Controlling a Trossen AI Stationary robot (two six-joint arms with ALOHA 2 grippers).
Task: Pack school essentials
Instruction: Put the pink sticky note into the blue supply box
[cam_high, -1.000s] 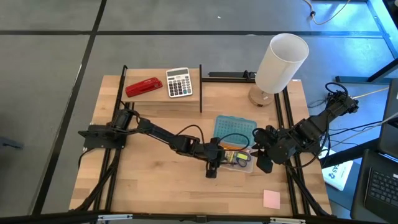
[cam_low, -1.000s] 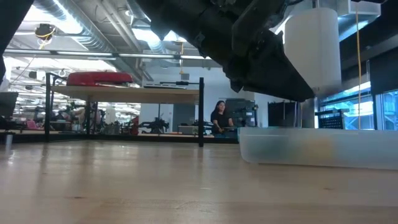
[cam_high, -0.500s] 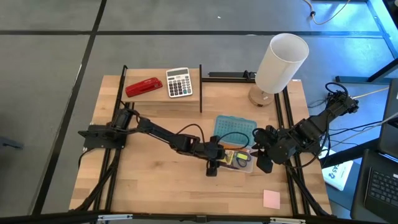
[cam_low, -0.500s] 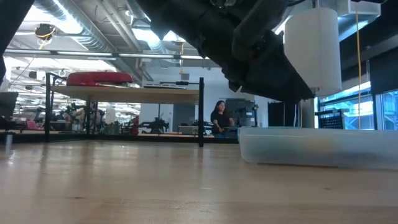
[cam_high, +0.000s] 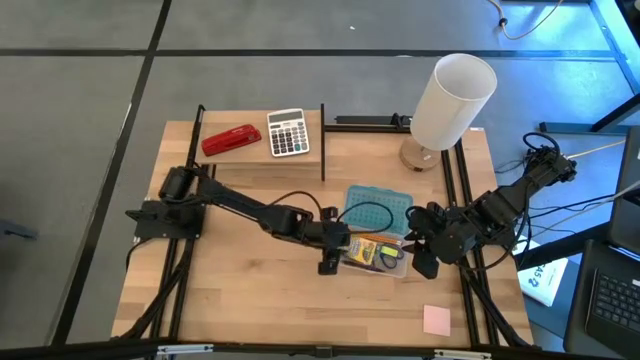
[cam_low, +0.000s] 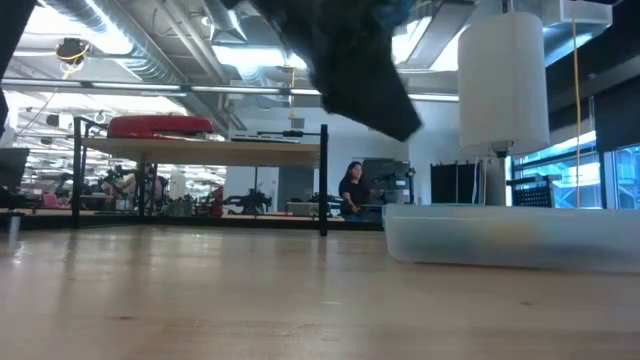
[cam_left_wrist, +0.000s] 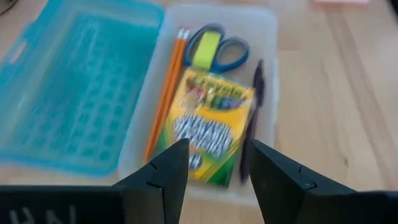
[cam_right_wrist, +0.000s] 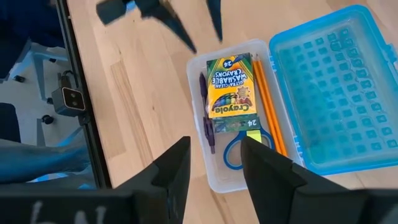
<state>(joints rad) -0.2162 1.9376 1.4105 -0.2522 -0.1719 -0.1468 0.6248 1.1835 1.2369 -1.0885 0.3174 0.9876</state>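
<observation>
A clear plastic box (cam_high: 392, 268) lies on the table with its blue lid (cam_high: 378, 205) open on its far side. Lying flat inside it are a yellow-green crayon box (cam_left_wrist: 208, 127), two orange pencils (cam_left_wrist: 165, 99), blue-handled scissors (cam_left_wrist: 233, 53), a dark purple pen (cam_left_wrist: 252, 124) and a small yellow piece (cam_left_wrist: 207, 46). My left gripper (cam_left_wrist: 214, 171) hovers open and empty above the box's left end (cam_high: 328, 262). My right gripper (cam_right_wrist: 217, 162) hangs open and empty above the box's right end (cam_high: 425, 262). A pink note pad (cam_high: 436, 319) lies on the wood near the front right.
A red stapler (cam_high: 231, 139) and a grey calculator (cam_high: 288, 132) sit on a raised shelf at the far left, ending at a black post (cam_high: 322, 140). A white cylinder on a round base (cam_high: 452, 100) stands at the far right. Bare wood lies at the near left.
My left gripper has risen and drawn back toward the table's left edge, from over the box's left end to just beside it. In the low view its dark arm has lifted and pulled away from the box. The box and its contents have stayed put.
</observation>
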